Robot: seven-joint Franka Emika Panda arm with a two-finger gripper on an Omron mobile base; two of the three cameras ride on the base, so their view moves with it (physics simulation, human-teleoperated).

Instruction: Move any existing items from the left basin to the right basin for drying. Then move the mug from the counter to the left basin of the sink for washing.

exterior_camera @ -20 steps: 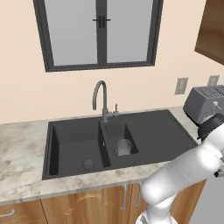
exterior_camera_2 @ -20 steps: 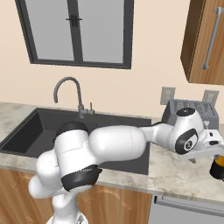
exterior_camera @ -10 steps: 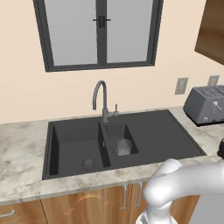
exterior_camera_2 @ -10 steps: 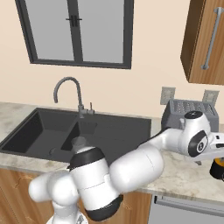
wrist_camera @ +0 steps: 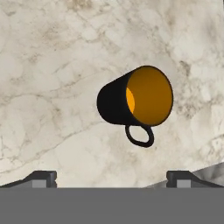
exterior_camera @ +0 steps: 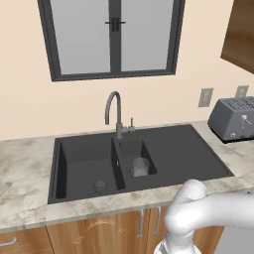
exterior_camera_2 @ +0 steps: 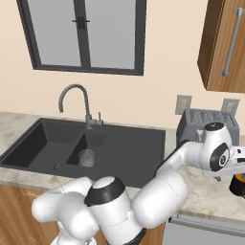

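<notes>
The black mug [wrist_camera: 135, 103] with its orange inside stands upright on the marbled counter [wrist_camera: 52, 65], its handle towards the bottom of the hand view. My gripper [wrist_camera: 110, 177] hangs open above it, with the fingertips [wrist_camera: 41, 177] spread wide and clear of it. In the right base view the mug [exterior_camera_2: 238, 184] sits at the far right edge, just below my hand. The clear glass [exterior_camera: 140, 166] [exterior_camera_2: 86, 157] stands in the narrow right basin [exterior_camera: 133, 149]. The wide left basin [exterior_camera: 82, 163] shows its round drain.
A grey toaster [exterior_camera: 233, 119] [exterior_camera_2: 206, 125] stands at the back right of the counter, close behind my hand. The curved tap [exterior_camera: 115, 111] rises behind the basins. The ribbed drainboard [exterior_camera: 183, 154] lies between sink bowls and toaster. A wooden wall cabinet [exterior_camera_2: 225, 45] hangs above.
My arm has swung further right and lower, carrying the hand out over the mug. The glass and the mug have not moved. The jaws stay wide.
</notes>
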